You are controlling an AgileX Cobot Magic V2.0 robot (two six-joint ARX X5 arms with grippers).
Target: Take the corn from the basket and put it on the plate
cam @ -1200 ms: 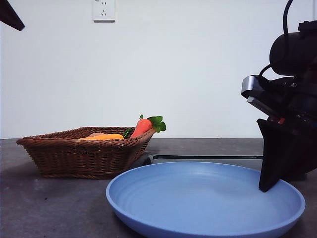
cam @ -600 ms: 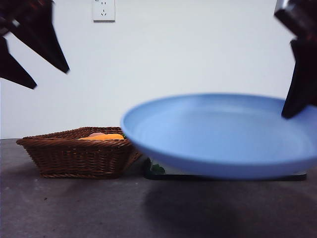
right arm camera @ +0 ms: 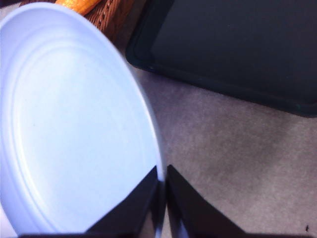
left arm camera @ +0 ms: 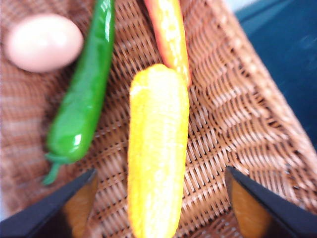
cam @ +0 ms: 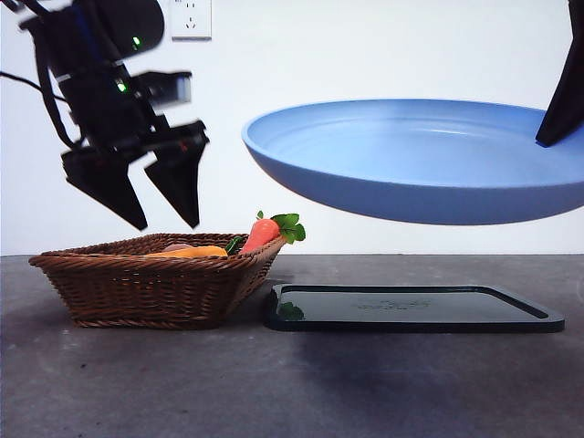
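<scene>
Currently your left pincer [cam: 164,224] hangs spread apart above the corn [left arm camera: 157,148] in the basket [cam: 137,292]; right pincer [right arm camera: 162,184] is clamped on the raised plate [cam: 411,164]; no legible writing.

Black left pincer [cam: 155,214]: pointed jaws, green lights, black cable, grey block.

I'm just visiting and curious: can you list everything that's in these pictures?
basket: one, brown wicker, on the table left of the tray.
corn: one, yellow, lying in the basket.
carrot: one, orange-red with green leaves, in the basket, poking over its rim.
green pepper: one, glossy green, in the basket.
egg: one, pinkish-tan, in the basket.
plate: one, light blue, held in the air above the tray.
tray: one, black, flat on the table.
wall socket: one, white.
left end effector: black, open above the basket.
right end effector: black, clamped on the plate's rim.
</scene>
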